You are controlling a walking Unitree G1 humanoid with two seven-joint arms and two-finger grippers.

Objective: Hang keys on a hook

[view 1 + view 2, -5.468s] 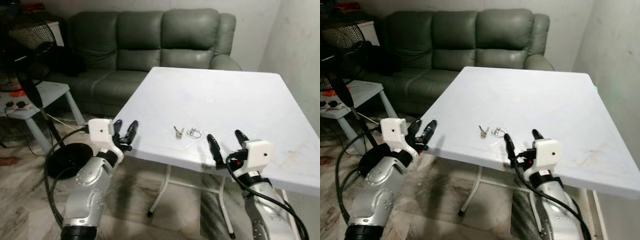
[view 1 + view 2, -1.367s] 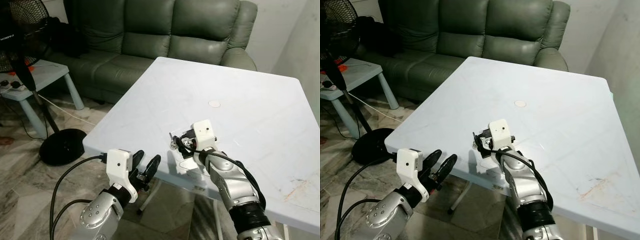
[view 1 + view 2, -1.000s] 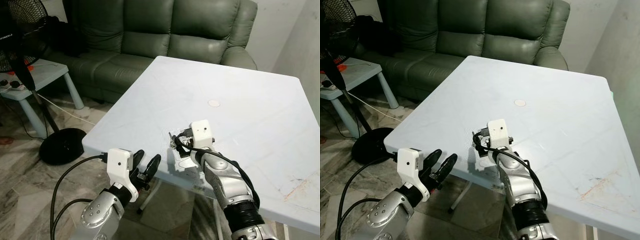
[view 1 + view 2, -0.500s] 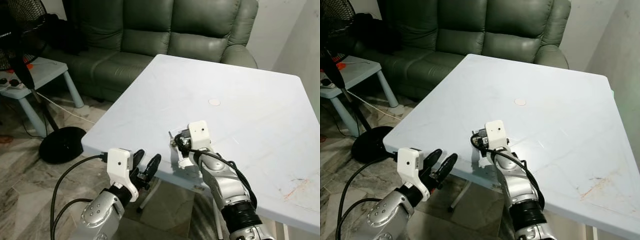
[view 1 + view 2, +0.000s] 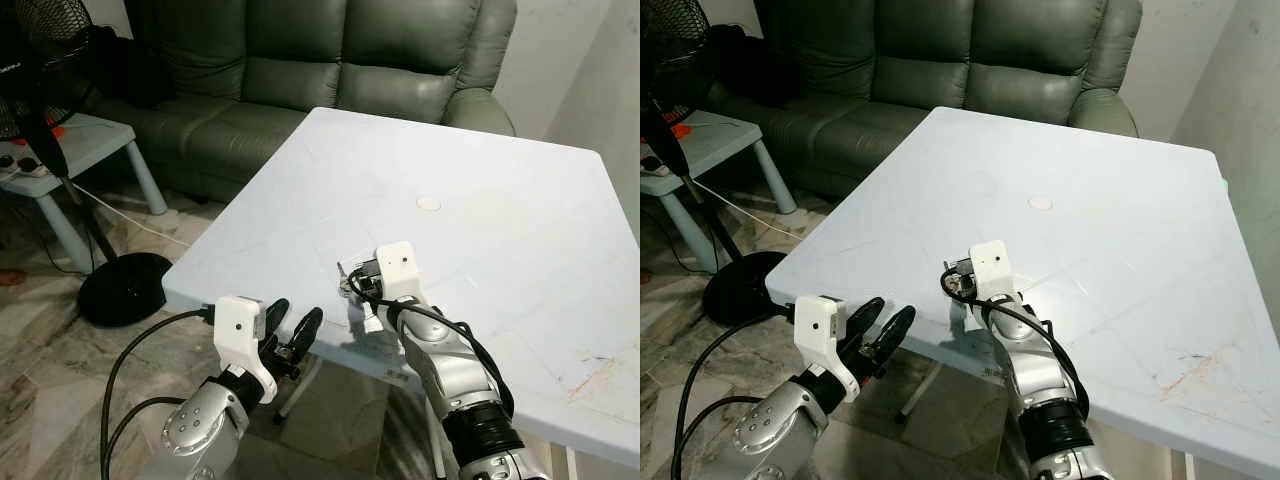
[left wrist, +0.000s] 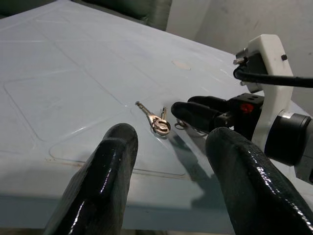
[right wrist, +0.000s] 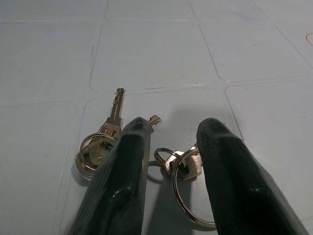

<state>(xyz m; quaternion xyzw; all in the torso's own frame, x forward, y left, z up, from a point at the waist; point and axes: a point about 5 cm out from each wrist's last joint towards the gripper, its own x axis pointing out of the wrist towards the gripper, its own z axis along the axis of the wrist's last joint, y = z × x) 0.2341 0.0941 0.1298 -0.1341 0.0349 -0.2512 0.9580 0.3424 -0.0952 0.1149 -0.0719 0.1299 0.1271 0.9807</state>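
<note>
Head view: right gripper (image 5: 352, 288) down on the white table (image 5: 480, 200) near its front edge, black fingers parted, straddling the keys (image 5: 347, 289); left gripper (image 5: 291, 335) held above the table edge, fingers spread, gripping nothing; green sofa (image 5: 330, 70) behind, fan (image 5: 40, 70) off to the left. Left wrist view: keys (image 6: 156, 120) flat on the tabletop, right gripper's fingertips (image 6: 188, 110) just beside them. Right wrist view: two fingers (image 7: 127, 171) apart, rings and small fob (image 7: 183, 166) lying between them, two keys (image 7: 105, 139) just outside one finger, nothing clamped.
</note>
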